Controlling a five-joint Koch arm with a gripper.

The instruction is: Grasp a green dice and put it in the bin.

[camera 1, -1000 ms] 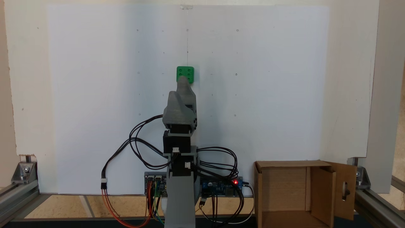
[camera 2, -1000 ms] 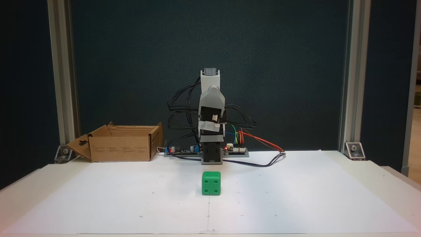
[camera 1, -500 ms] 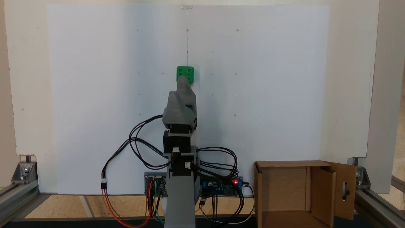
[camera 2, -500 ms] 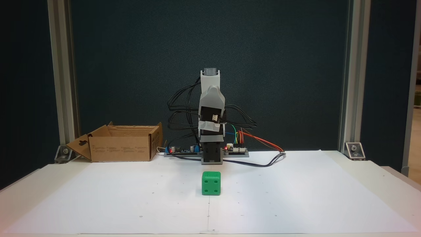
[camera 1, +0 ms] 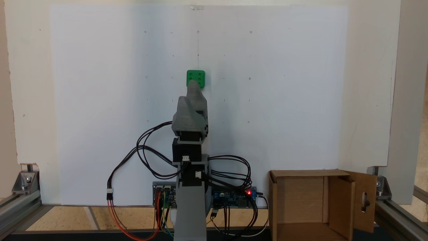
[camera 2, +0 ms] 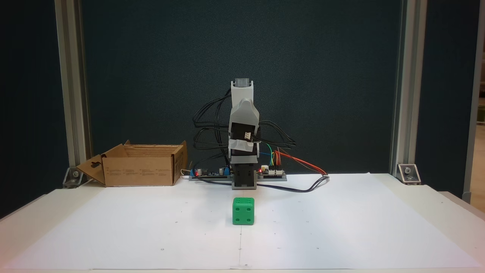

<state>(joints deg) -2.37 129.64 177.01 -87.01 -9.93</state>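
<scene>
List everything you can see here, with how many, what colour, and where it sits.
Dice: one, green, on the white paper in front of the arm.
Box: one, brown cardboard, open, flaps out, at the table's back edge, left of the arm in a fixed view.
Paper: white sheet covering the table.
Circuit boards: blue, beside the arm's base, red light on.
Wires: black loops, plus orange and coloured leads, around the base.
Frame posts: two, grey metal, at the back corners.
Arm: one, grey and black, folded upright.
Gripper: grey, raised above the table; open or shut unclear.
</scene>
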